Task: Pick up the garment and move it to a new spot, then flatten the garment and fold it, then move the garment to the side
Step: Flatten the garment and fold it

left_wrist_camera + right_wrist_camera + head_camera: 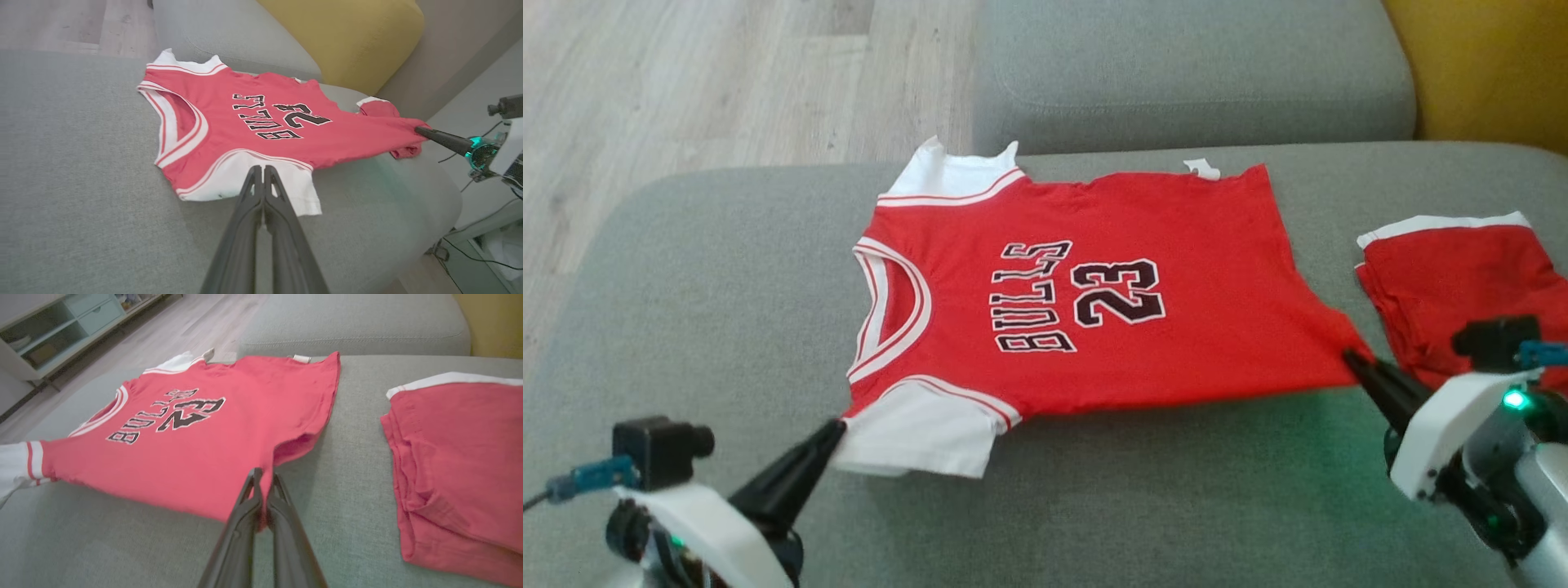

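1. Pale wooden plank floor (686, 82), far left, beyond the seat.
2. Broad grey woven fabric seat cushion (727, 286), spanning the scene and bearing all the clothing. A second grey cushion (1192, 73) lies behind it on the far side.
3. Left gripper (836, 426), near left. Its two long dark fingers are pressed together and pinch the edge of the near white sleeve.
4. Red jersey (1192, 269), soft knit with white sleeves, red-and-white striped trim and black "BULLS 23" lettering outlined in white. It lies front up at the middle of the seat, with the neck opening to the left and the hem to the right. The far edge rests flat. The near edge is drawn taut between the two grippers and is raised a little, with shadow beneath it. A small white tag shows at the far edge.
5. Right gripper (1347, 356), near right. Its fingers are closed on the near right hem corner, and red cloth is bunched between the tips.
6. Folded red shorts with a white waistband (1454, 278), on the right of the seat, apart from the jersey hem.
7. Mustard-yellow cushion (1486, 65), far right corner.
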